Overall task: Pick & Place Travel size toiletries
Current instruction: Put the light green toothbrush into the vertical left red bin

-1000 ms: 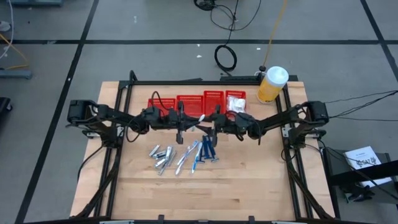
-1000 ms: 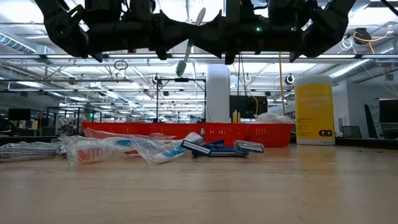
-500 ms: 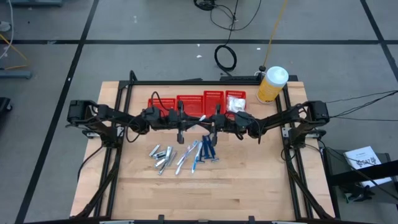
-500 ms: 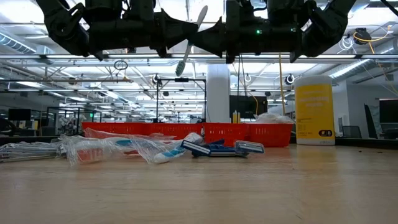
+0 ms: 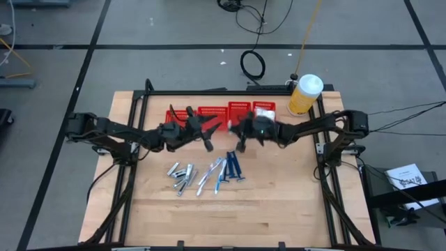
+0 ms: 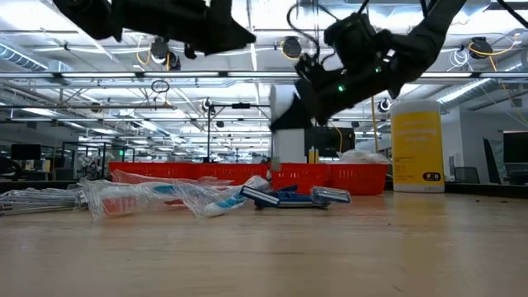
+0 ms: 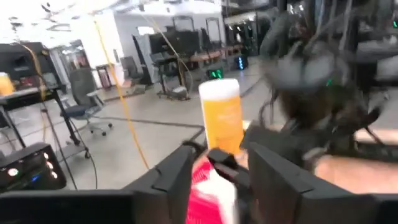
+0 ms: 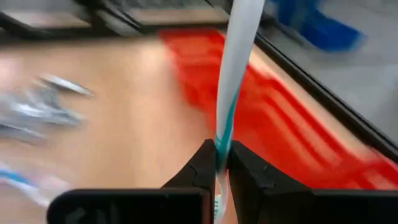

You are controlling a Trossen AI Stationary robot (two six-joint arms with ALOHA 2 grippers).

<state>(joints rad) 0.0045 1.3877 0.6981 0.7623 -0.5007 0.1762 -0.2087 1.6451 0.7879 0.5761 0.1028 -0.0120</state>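
right wrist view | right tool (image 8: 218, 163) clamped on white-teal stick (image 8: 235, 68) | left tool (image 7: 214, 180) apart, empty, above red baskets (image 5: 209, 112)

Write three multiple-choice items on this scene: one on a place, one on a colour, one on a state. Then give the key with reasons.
1. Where is the yellow bottle?
A. at the table's far right corner
B. inside a red basket
C. among the razors

2. What colour are the mesh baskets?
A. blue
B. red
C. green

3. What is the right gripper doing?
A. hanging open and empty
B. gripping a white-teal toothbrush
C. gripping a silver tube

Key: 1 A, the high view shows it standing beyond the baskets' right end. 2 B, red in both table views. 3 B, the right wrist view shows the jaws closed on the stick's handle.
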